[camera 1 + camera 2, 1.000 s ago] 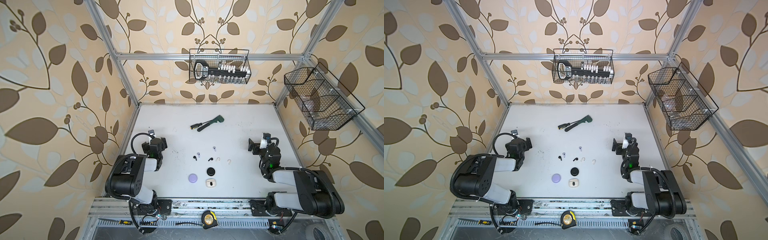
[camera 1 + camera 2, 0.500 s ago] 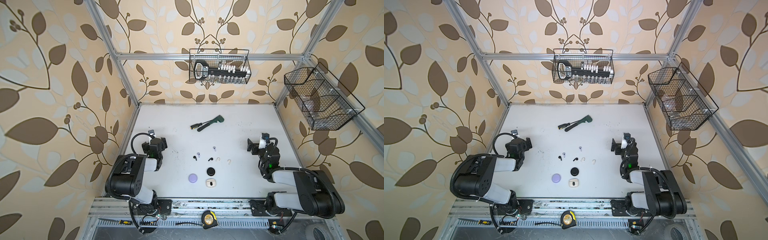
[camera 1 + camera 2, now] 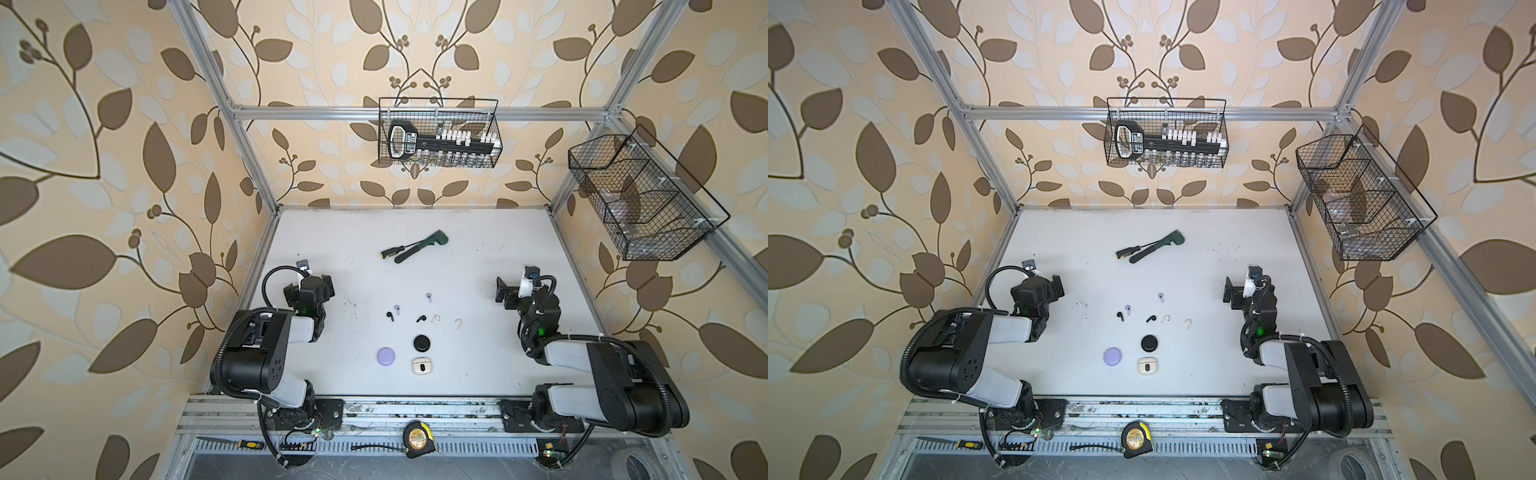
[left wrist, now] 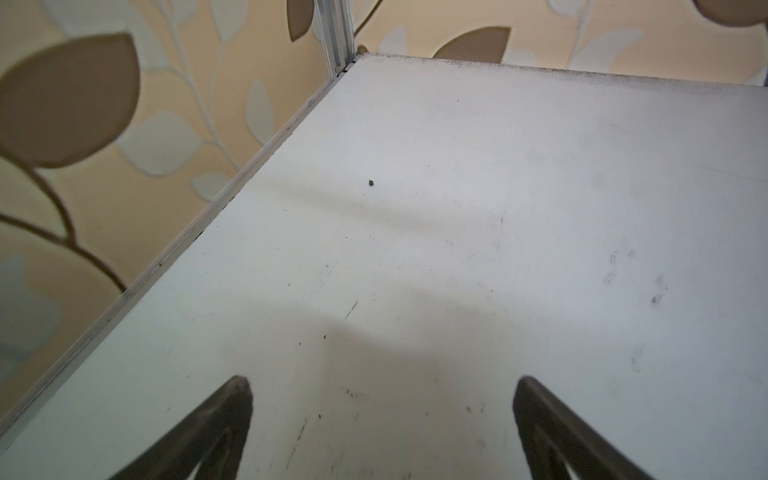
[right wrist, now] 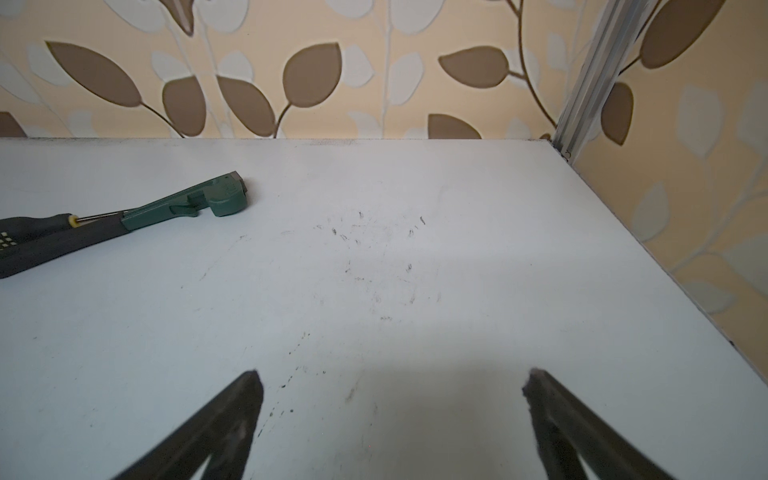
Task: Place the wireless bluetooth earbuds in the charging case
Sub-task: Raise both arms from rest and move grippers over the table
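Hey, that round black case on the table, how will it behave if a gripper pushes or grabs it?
The round black case lies flat like a puck on the smooth white table, so a push would probably slide it, not tip it. Its curved rim may slip out of a pinch. Small and plastic-looking, it is likely light.

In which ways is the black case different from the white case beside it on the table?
The black case is dark and round; the white case is pale and a rounded rectangle. The white case shows a dark oval mark on top; the black case looks plain. The black case lies farther back than the white case. Both rest on the table, close together.
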### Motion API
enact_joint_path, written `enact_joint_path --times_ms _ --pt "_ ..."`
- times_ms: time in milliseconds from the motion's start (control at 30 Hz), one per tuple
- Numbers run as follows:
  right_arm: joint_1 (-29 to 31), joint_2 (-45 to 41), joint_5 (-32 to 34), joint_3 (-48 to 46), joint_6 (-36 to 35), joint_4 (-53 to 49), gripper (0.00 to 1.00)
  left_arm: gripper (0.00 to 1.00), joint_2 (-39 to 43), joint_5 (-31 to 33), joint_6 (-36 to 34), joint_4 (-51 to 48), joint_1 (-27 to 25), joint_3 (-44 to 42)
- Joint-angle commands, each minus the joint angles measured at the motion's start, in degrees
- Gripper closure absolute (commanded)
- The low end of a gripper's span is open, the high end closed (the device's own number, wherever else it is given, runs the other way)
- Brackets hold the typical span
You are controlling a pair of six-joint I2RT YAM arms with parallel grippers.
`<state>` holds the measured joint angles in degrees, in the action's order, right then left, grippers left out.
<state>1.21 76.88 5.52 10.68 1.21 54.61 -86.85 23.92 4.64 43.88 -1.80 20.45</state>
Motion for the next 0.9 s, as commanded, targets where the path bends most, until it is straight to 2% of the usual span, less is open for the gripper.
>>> enact_joint_path --times_ms 0,100,133,167,233,300,367,467,533,667,733,800,867 --pt "-0.2 -0.3 -0.3 0.7 -0.7 0.8 0.0 0.01 1.5 -0.5 0.4 1.0 0.1 0.2" --pt "-0.1 -0.8 0.0 0.9 -0.8 1.3 0.0 0.01 1.7 -0.2 0.2 1.8 0.1 0.0" --pt "0.0 -2.4 0.8 2.2 -0.7 -2.1 0.0 0.01 2.1 0.3 0.0 2.5 0.1 -0.1" --pt "0.1 -5.4 2.3 5.6 -0.2 -11.3 0.0 0.01 3.7 0.1 0.4 0.4 0.0 0.0" --pt "0.0 -9.0 4.1 10.0 1.1 -21.5 0.0 0.01 8.1 -0.9 -0.3 -3.4 0.0 0.9" --pt "-0.1 -11.2 3.0 12.4 2.7 -27.0 0.0 0.01 13.7 -3.3 -0.7 -12.9 0.0 3.3" --pt "-0.1 -13.0 2.1 17.0 5.2 -36.6 0.0 0.01 18.6 -1.4 4.0 -23.0 0.0 6.3" --pt "0.5 -15.6 1.4 23.6 13.9 -49.4 0.0 0.01 26.1 -5.3 9.0 -41.1 0.0 12.5" --pt "0.1 -17.0 -4.1 28.0 18.2 -56.8 0.0 0.01 29.5 -10.4 12.7 -47.7 0.0 16.0" --pt "0.2 -24.9 -17.2 23.3 22.9 -51.2 0.0 0.01 33.6 -23.4 15.9 -60.9 0.0 23.1" --pt "0.3 -30.2 -16.1 19.4 26.1 -50.6 0.0 0.01 35.0 -27.5 17.6 -65.9 0.0 24.4" --pt "-0.8 -34.8 -14.9 16.0 28.6 -51.6 0.0 0.01 38.5 -33.7 19.1 -63.0 0.0 21.5" --pt "-1.6 -38.1 -16.3 13.3 29.9 -51.7 0.0 0.01 42.3 -39.6 18.9 -59.4 0.0 18.7"
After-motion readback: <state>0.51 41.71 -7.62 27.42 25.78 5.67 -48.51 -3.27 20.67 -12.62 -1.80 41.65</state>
